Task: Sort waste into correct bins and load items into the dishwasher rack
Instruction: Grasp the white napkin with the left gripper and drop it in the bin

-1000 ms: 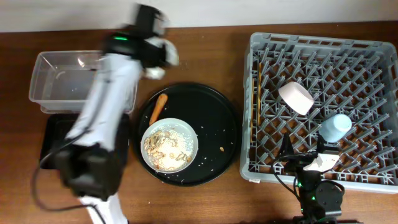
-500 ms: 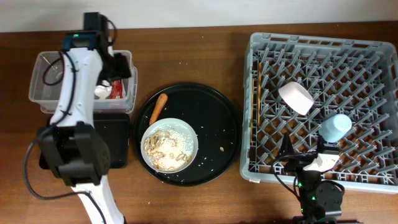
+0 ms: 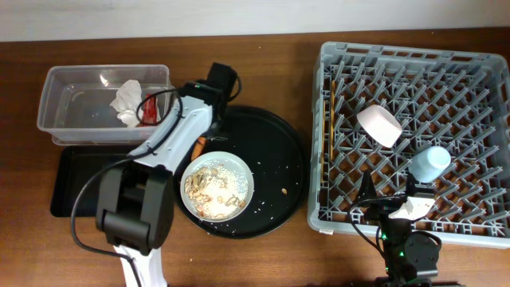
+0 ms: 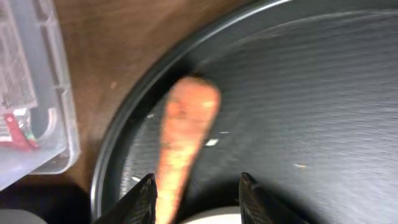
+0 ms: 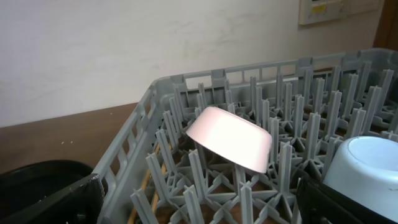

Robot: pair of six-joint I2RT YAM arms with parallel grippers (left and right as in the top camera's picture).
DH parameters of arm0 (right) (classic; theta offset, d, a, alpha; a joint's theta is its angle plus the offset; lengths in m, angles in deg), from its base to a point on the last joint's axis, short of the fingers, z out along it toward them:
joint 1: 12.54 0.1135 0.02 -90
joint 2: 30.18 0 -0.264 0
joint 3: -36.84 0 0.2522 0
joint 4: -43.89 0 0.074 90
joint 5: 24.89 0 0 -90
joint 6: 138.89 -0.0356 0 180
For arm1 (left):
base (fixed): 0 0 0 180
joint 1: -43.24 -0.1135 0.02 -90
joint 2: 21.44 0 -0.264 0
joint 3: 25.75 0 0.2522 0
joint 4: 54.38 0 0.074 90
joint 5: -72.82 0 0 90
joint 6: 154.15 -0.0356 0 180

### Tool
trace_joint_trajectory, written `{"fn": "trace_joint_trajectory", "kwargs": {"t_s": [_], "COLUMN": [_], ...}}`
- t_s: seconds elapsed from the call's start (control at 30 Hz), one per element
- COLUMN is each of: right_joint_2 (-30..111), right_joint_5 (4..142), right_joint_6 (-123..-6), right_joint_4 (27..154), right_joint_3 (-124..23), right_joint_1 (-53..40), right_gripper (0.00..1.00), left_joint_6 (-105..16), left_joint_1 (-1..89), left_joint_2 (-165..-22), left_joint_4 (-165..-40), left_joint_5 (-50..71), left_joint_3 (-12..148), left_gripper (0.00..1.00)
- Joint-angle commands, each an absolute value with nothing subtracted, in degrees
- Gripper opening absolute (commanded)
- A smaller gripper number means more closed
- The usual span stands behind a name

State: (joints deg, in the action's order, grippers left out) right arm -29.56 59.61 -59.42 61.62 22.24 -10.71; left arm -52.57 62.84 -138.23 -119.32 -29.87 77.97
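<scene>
My left gripper [image 3: 205,137] [image 4: 198,199] is open, low over the round black tray, with the orange food piece [image 4: 186,130] [image 3: 200,144] between its fingers, closer to the left one. The wider white dish [image 3: 217,185] holds rice-like scraps just below it. The crumpled napkin [image 3: 126,97] and red wrapper [image 3: 147,108] [image 4: 15,118] lie in the clear tub [image 3: 64,119] [image 4: 46,81]. The white bowl [image 3: 378,125] [image 5: 230,144], blue cup [image 3: 430,163] [image 5: 367,168] and chopsticks [image 3: 327,119] [image 5: 146,180] sit in the grey rack [image 3: 478,72] [image 5: 161,93]. My right gripper [image 3: 396,209] [image 5: 199,211] is open and empty at the rack's front edge.
The shallow black rectangular tray [image 3: 72,179] lies in front of the clear tub. The large round black tray [image 3: 279,159] [image 4: 311,93] carries scattered crumbs. The rack's upright pegs stand close around the bowl and cup.
My left arm has swung from over the clear tub to the round tray. The napkin and wrapper now lie in the tub. The right arm has not moved.
</scene>
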Motion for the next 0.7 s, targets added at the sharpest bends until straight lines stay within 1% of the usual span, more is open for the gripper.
{"fn": "trace_joint_trajectory", "kwargs": {"t_s": [0.0,0.03,0.2,0.23,0.33,0.43,0.47,0.6,0.67], "right_joint_2": [-29.98,-29.98,-29.98,-29.98,-29.98,-29.98,-29.98,-29.98,-29.98], "right_joint_5": [58.89,58.89,58.89,58.89,58.89,58.89,58.89,58.89,58.89], "right_joint_6": [-59.4,-59.4,-59.4,-59.4,-59.4,-59.4,-59.4,-59.4,-59.4], "right_joint_4": [61.64,61.64,61.67,61.64,61.64,61.64,61.64,61.64,61.64], "right_joint_3": [22.76,22.76,22.76,22.76,22.76,22.76,22.76,22.76,22.76], "right_joint_1": [-11.11,-11.11,-11.11,-11.11,-11.11,-11.11,-11.11,-11.11,-11.11], "right_gripper": [0.98,0.98,0.98,0.98,0.98,0.98,0.98,0.98,0.98], "left_joint_6": [-55.35,-56.88,-57.43,-57.43,-57.43,-57.43,-57.43,-57.4,-57.38], "left_joint_1": [59.95,59.82,59.84,59.84,59.84,59.84,59.78,59.58,59.58], "left_joint_2": [-138.23,-138.34,-138.75,-138.75,-138.82,-138.73,-138.73,-136.44,-134.1], "left_joint_4": [-115.01,-113.51,-108.59,-107.91,-106.93,-105.53,-105.66,-111.65,-116.87], "left_joint_5": [-28.64,-27.11,-27.07,-27.02,-24.99,-23.83,-23.83,-24.05,-24.14], "left_joint_3": [72.37,70.8,67.65,67.65,67.65,67.98,69.33,80.18,87.32], "left_gripper": [0.43,0.43,0.42,0.38,0.31,0.16,0.13,0.13,0.13]}}
